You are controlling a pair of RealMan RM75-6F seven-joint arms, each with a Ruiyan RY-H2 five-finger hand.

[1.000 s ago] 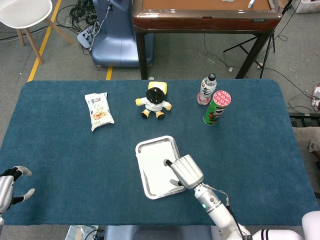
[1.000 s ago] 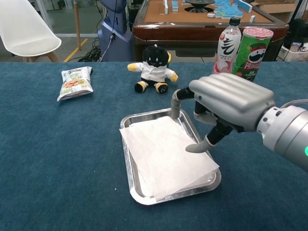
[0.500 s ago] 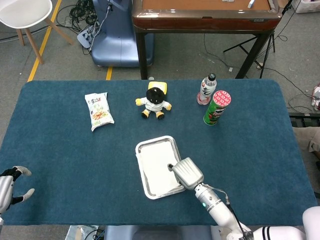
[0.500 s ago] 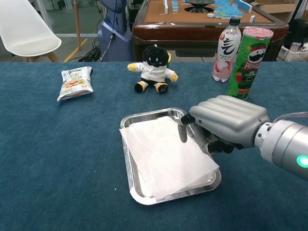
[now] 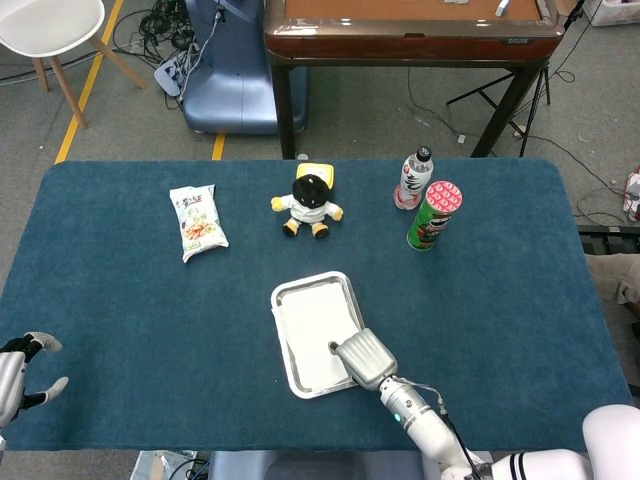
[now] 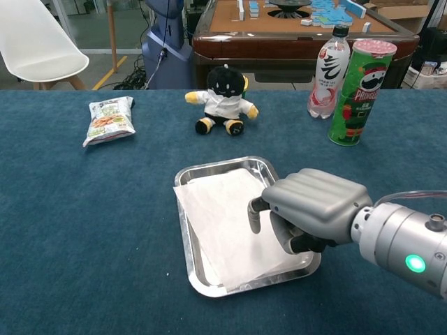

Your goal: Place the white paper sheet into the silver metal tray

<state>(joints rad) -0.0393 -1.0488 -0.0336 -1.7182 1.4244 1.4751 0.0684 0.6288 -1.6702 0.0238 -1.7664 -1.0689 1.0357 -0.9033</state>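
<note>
The white paper sheet (image 6: 220, 209) (image 5: 310, 325) lies in the silver metal tray (image 6: 209, 166) (image 5: 310, 281) at the table's near middle. Its left edge and front corner overlap the tray's rim. My right hand (image 6: 307, 213) (image 5: 362, 358) sits low over the tray's right front part, fingers curled down onto the paper, holding nothing. The sheet's right front corner is hidden under it. My left hand (image 5: 18, 372) hovers at the table's near left corner with its fingers apart and empty; only the head view shows it.
A snack bag (image 6: 106, 119) lies at the far left. A plush toy (image 6: 223, 91) sits behind the tray. A drink bottle (image 6: 329, 63) and a green Pringles can (image 6: 357, 82) stand at the far right.
My right hand has pulled back toward me and dropped lower onto the paper, its fingers curling in from spread. The paper, tray and left hand have not moved.
</note>
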